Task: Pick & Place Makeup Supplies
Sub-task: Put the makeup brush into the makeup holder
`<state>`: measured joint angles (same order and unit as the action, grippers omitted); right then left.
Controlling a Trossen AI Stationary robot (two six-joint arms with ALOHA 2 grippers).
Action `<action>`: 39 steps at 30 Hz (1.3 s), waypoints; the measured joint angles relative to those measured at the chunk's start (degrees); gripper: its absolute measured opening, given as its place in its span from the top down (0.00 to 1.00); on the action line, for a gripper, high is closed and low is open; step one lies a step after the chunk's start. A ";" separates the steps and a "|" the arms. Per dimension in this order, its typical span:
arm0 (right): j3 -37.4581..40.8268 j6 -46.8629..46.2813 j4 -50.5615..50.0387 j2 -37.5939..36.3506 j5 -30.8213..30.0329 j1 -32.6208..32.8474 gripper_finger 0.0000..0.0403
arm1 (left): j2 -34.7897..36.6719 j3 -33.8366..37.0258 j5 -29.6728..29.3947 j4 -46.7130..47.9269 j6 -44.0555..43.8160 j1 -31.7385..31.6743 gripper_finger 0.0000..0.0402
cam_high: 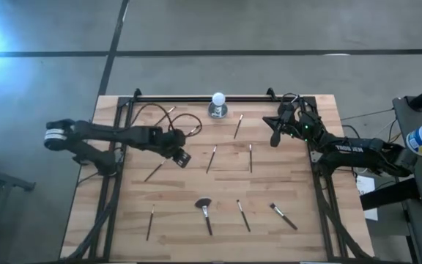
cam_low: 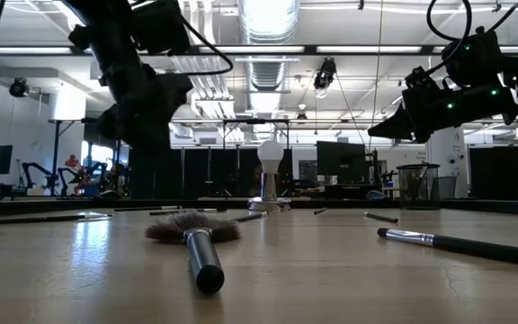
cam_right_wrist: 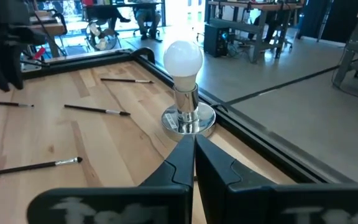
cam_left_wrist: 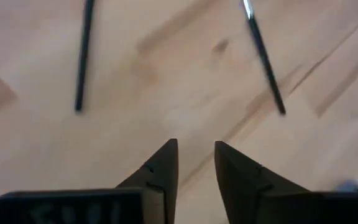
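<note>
Left gripper (cam_high: 182, 158): left of centre in the overhead frame, above the wooden table (cam_high: 299, 238); in its wrist picture the fingers (cam_left_wrist: 160, 171) stand a little apart with bare wood between them, nothing held.
Right gripper (cam_high: 275, 137): upper right of the overhead frame, raised off the table, tips pressed together and empty.
Makeup supplies: scattered flat on the boards. Fan brush (cam_high: 205, 214) at lower centre, bristle brush (cam_high: 283, 216) at lower right, thin sticks (cam_high: 212, 159) mid-table.
Near the left gripper: a dark pencil (cam_high: 153, 172) just beside it; touching or not, hard to say from above.
White ball on silver base (cam_high: 217, 105): top centre, by the far rail.
</note>
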<state>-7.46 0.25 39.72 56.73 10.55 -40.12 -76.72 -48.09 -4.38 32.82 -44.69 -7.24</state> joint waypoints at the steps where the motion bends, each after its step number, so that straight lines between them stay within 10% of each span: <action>1: 0.00 0.00 0.00 0.00 0.00 0.00 0.97 | -0.52 -0.09 0.03 0.73 -0.83 0.39 0.74; 28: 0.15 -0.04 0.04 0.00 0.02 0.00 0.97 | -3.23 12.04 -3.15 -0.90 -10.43 0.16 0.72; 39: 0.15 -0.09 0.09 0.00 0.02 0.02 0.97 | -3.49 14.32 -4.29 -1.63 -12.70 0.10 0.93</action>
<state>-7.31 0.16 39.81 56.73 10.56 -40.10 -80.21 -33.77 -8.67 31.19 -57.39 -7.14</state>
